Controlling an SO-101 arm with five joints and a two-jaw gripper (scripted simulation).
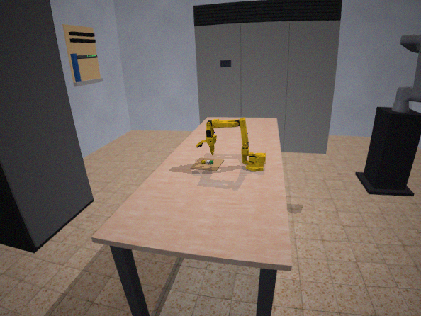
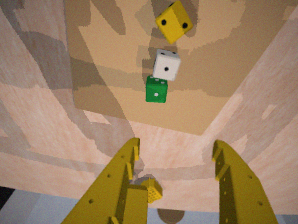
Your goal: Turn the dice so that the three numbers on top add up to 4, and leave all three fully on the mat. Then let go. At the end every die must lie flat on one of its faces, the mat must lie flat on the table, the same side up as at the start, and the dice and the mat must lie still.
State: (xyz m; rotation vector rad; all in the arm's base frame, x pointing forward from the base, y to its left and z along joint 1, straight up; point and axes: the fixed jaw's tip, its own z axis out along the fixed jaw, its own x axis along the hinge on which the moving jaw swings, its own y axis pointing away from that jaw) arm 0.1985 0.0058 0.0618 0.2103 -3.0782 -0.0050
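Observation:
Three dice lie in a row on the tan mat [image 2: 105, 65] [image 1: 197, 165]. The yellow die [image 2: 173, 22] [image 1: 203, 161] shows two pips on its top face. The white die [image 2: 166, 65] [image 1: 208, 162] shows one pip on top. The green die [image 2: 156, 90] [image 1: 211, 162] shows one pip on top and touches the white die. My yellow gripper [image 2: 175, 155] [image 1: 206, 147] is open and empty. It hangs well above the mat, raised clear of the dice, with the green die nearest to it.
The mat lies flat on a long wooden table [image 1: 198, 212], next to the arm's yellow base [image 1: 256, 161]. Grey cabinets stand behind the table, and a black pedestal [image 1: 391, 149] stands on the floor to the right.

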